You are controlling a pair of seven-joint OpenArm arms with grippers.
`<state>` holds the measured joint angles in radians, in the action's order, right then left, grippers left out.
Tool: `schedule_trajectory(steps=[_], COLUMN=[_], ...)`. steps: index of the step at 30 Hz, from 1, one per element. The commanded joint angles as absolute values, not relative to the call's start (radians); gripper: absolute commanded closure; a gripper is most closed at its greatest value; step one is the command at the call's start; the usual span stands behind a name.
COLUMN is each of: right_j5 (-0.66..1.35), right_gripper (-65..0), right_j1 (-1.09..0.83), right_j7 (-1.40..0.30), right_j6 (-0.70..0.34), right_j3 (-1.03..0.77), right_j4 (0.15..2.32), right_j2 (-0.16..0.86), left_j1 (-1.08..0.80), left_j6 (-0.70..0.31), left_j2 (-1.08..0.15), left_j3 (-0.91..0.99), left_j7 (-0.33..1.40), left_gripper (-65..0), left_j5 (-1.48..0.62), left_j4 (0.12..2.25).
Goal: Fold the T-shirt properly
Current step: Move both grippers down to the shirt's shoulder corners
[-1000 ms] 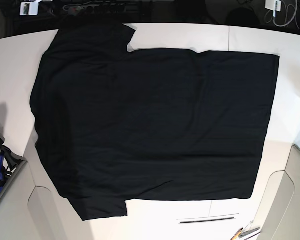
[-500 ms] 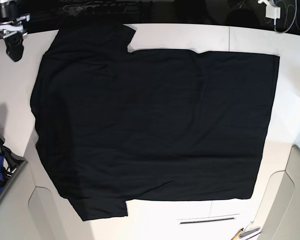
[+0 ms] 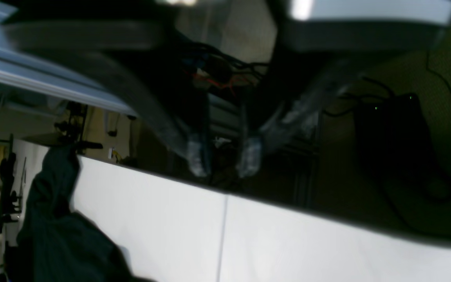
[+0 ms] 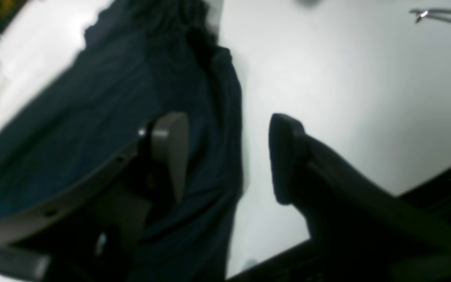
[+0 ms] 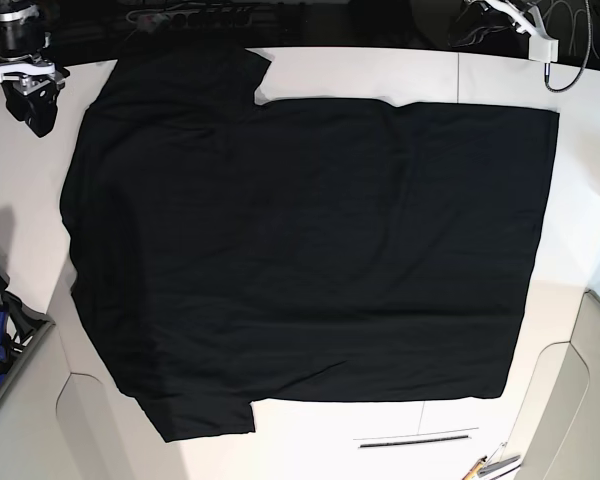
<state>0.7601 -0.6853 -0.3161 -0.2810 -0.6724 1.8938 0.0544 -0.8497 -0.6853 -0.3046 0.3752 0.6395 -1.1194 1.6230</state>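
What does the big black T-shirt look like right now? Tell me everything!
The T-shirt is large, black and made of soft-looking cloth, with short sleeves. It lies spread flat on the white table, plain side showing, with only faint wrinkles. One sleeve points toward the far edge, the other toward the near edge. No print shows. Nothing grips it; the right gripper hangs open over its edge.

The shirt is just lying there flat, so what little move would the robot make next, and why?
Probably lower the right gripper onto the T-shirt edge at the sleeve. The shirt lies spread flat on the table, not yet folded, and the open jaws hang above the cloth's edge, holding nothing.
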Motion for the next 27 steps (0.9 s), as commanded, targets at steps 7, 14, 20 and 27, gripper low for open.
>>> schedule_trajectory(steps=[7,14,20,27], right_j5=[0.720,0.751,0.882,0.883], right_gripper=[-33.0,-33.0,-33.0,-32.9], right_j1=[-0.649,-0.555,-0.522,-0.522], right_j7=[-0.327,-0.368,-0.442,-0.441], right_j6=[-0.280,-0.315,-0.427,-0.427], right_j3=[-0.680,-0.678,-0.648,-0.596], right_j4=[1.898,1.726,1.598,1.575], right_j2=[0.064,0.078,0.076,0.076], left_j1=[-0.857,-0.831,-0.828,-0.814], left_j6=[-0.698,-0.698,-0.698,-0.698], left_j2=[-0.311,-0.311,-0.314,-0.316], left_j3=[0.382,0.382,0.382,0.394], left_j7=[0.633,0.637,0.637,0.641], left_gripper=[-18.9,-19.0,-19.0,-19.0], left_j5=[-1.137,-1.133,-1.132,-1.132], left_j4=[1.635,1.635,1.635,1.635])
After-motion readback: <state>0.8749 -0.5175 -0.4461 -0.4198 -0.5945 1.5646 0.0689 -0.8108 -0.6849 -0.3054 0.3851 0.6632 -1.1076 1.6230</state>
